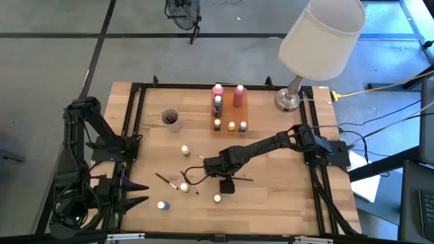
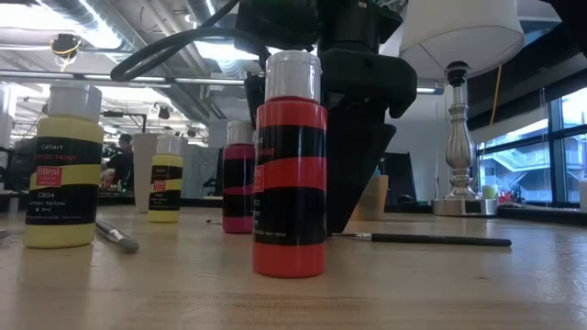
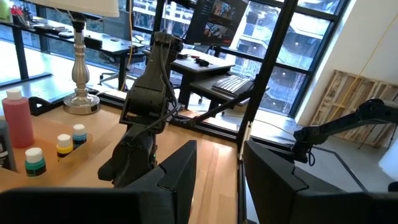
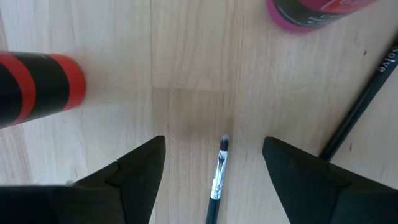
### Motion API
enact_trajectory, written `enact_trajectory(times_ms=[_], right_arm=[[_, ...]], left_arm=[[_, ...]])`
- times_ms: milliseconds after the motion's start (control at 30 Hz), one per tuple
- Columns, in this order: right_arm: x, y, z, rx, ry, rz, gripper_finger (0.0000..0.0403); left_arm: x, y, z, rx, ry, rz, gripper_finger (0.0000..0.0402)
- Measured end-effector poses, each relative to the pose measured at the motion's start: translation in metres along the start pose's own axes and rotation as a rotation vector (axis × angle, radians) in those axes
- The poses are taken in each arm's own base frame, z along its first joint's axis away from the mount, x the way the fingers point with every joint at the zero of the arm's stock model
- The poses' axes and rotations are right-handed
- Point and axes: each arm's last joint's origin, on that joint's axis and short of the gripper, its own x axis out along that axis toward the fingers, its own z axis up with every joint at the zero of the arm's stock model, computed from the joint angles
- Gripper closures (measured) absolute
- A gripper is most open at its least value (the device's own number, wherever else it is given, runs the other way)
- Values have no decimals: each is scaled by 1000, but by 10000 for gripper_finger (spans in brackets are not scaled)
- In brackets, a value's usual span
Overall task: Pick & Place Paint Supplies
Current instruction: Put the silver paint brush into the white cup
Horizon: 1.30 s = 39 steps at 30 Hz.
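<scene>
Right wrist view: the right gripper (image 4: pixel 214 171) hangs with jaws apart over a thin brush (image 4: pixel 217 180) lying low in the frame's centre (red bottle (image 4: pixel 40 87) upper left). To grip well, I'd lower straight and close across the handle. The left gripper (image 1: pixel 129 193), partly open and empty, waits at the high view's lower left.

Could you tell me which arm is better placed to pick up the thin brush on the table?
Right. The right gripper hangs directly over the thin brush, jaws open astride it; the left gripper waits at the table's edge.

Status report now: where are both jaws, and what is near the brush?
Right gripper open, low over table, straddling a thin brush. Left gripper parked at table's left edge, empty. Red bottle and pink bottle stand nearby.
</scene>
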Motion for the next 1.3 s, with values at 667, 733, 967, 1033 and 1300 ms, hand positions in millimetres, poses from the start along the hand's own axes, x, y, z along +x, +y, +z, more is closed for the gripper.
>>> enact_trajectory(times_ms=[667,733,967,1033,1300], right_arm=[[0,0,-1,-15,4,-16,191],[0,0,-1,-16,4,-16,192],[1,2,-1,-26,1,-36,192],[1,5,-2,-34,-2,-54,192],[3,14,-5,-76,-13,-123,192]], left_arm=[[0,0,0,-8,0,0,274],[0,0,0,-8,0,0,274],[0,0,0,-8,1,0,274],[0,0,0,-10,1,-1,274],[0,0,0,-11,1,0,274]])
